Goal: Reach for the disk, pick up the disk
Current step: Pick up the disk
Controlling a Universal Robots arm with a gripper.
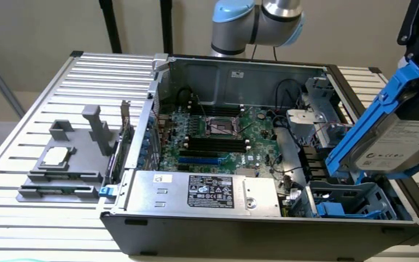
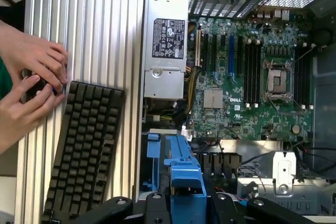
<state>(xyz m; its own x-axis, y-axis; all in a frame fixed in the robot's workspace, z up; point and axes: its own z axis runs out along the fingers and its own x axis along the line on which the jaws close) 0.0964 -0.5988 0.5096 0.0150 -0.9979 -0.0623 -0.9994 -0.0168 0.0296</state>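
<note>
I saw the open black computer case (image 1: 268,226) holding its green motherboard (image 1: 220,142); my claw (image 2: 186,203) gripped the blue-framed silver disk (image 1: 395,134) above the blue drive bay (image 1: 355,202).

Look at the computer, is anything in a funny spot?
Yes. The disk in its blue frame hangs tilted in the air above the open case at the exterior view's right, held by the gripper, not sitting in a bay. A keyboard lies beside the case near a person's hands.
</note>
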